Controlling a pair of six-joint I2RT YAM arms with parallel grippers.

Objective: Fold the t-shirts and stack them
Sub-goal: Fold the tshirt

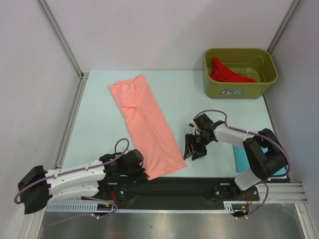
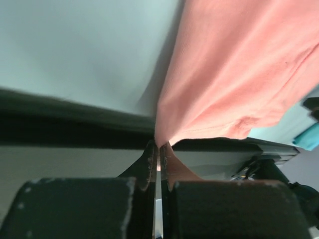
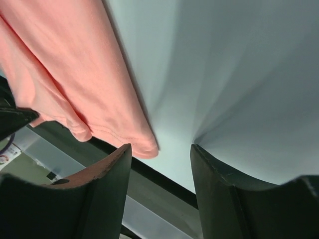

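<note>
The salmon-pink t-shirt (image 1: 147, 123) lies on the table folded into a long strip, running from the back left to the near middle. My left gripper (image 1: 141, 168) is shut on its near left corner (image 2: 160, 141) at the table's front edge. My right gripper (image 1: 193, 148) is open and empty, just right of the shirt's near right corner (image 3: 143, 144). The bright red t-shirt (image 1: 225, 72) lies crumpled in the tub. A bit of the turquoise-blue t-shirt (image 1: 240, 159) shows beside my right arm's base and in the left wrist view (image 2: 310, 138).
The olive-green tub (image 1: 240, 73) stands at the back right corner. White walls close the table on the left, back and right. A black rail (image 1: 189, 185) runs along the front edge.
</note>
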